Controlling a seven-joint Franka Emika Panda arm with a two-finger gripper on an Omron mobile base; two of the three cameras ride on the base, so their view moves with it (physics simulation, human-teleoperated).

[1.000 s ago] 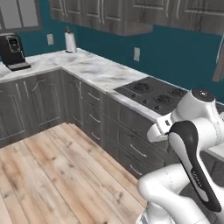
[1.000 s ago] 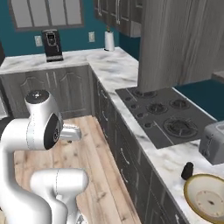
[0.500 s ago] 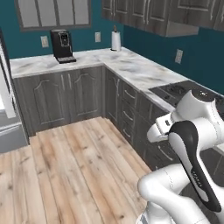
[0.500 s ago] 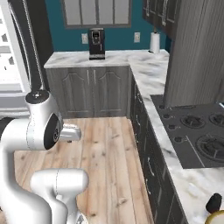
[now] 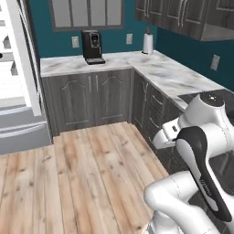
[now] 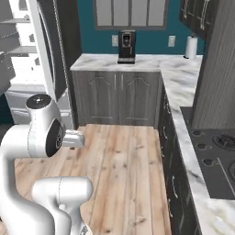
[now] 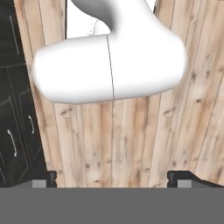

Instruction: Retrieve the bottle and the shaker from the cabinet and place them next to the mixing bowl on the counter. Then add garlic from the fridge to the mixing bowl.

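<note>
The gripper (image 7: 112, 179) points straight down at the wooden floor (image 7: 131, 140). Its two dark fingertips (image 7: 43, 178) stand at opposite edges of the hand view, fully apart, with nothing between them. The hand is empty.

Task status, as a judgement from these views: no bottle, shaker or mixing bowl is in sight, so whether the cabinet items have been delivered cannot be told. The base faces the far corner of the kitchen, with the open fridge (image 5: 18, 73) at the left. This orientation suggests the garlic stage, or travel toward it, but that is an inference. The garlic has not been picked up, and placing it in the bowl remains to be done.

Location of task items: the fridge stands at the far left of the left base view, door (image 6: 48, 46) swung open and white shelves (image 6: 13, 50) exposed. The shelf contents are too small to identify; the garlic cannot be picked out. The fridge is well apart from the hand, which is tucked low near the robot's own body above the floor.

Other landmarks: a coffee machine (image 5: 93, 46) sits on the far marble counter (image 5: 114, 61), a paper towel roll (image 5: 147, 43) stands at the far right corner, and the stove (image 6: 215, 160) lies to the near right.
</note>
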